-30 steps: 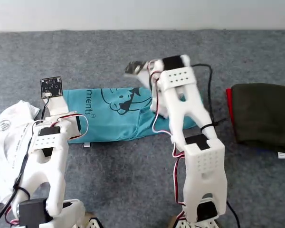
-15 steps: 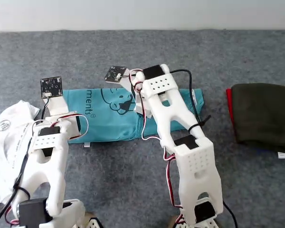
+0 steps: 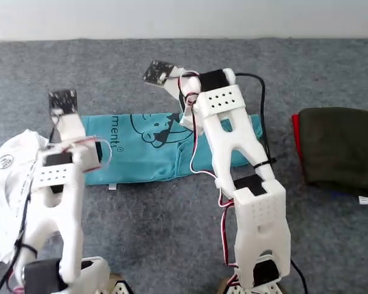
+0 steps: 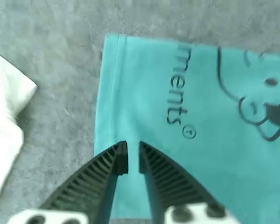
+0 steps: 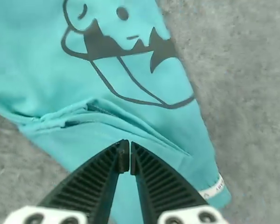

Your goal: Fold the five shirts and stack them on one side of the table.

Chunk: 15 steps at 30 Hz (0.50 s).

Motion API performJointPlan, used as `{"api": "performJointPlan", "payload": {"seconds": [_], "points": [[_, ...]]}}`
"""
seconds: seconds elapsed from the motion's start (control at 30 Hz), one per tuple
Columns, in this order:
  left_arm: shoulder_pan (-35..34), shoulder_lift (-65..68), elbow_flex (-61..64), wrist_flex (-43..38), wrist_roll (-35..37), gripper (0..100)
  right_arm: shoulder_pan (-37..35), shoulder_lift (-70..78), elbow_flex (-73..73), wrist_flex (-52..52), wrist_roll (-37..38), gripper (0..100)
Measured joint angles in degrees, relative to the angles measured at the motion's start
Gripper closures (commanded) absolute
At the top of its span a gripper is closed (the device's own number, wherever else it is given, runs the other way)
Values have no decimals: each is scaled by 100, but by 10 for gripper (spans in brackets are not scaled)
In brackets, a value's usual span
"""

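The teal shirt was laid folded mid-desk, between crumpled white shirts and a dark folded pile. The left end effector was held over its hem, barely parted and empty. The right end effector was held over a fold, closed on nothing.
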Motion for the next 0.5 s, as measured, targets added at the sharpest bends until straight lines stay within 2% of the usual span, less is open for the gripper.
{"api": "performJointPlan", "payload": {"seconds": [0.1, 0.23, 0.5], "points": [[-264, -281, -651, 677, 0, 799, 79, -53, 0, 53, 0, 990], [-607, 18, -1415, 1363, 18, 792, 88, -62, 0, 62, 0, 990], [-624, 2760, -3710, 2998, 9, 792, 105, -62, 0, 62, 0, 990]]}}
